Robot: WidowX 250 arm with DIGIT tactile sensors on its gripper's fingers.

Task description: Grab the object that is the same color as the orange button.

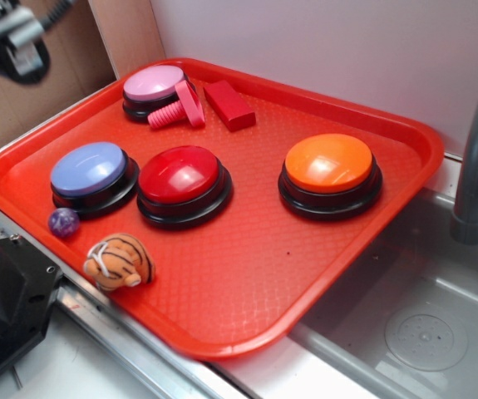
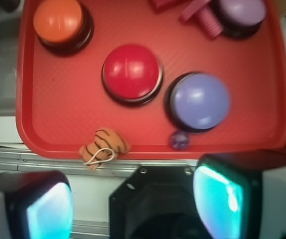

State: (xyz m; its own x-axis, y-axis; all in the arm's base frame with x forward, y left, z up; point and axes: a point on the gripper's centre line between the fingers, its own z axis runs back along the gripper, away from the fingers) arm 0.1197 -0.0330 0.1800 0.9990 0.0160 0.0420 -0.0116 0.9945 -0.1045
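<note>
One arm is present: in the exterior view the gripper (image 1: 12,41) hangs blurred at the upper left of the frame, its jaw state not readable there, while the striped orange toy (image 1: 120,262) lies at the lower-left rim of the red tray (image 1: 247,291), well apart from the orange button (image 1: 330,173) at centre right. In the wrist view the fingers (image 2: 232,196) stand parted and empty along the bottom edge, the toy (image 2: 103,147) above and between them, left of centre, its long axis running lower left to upper right.
</note>
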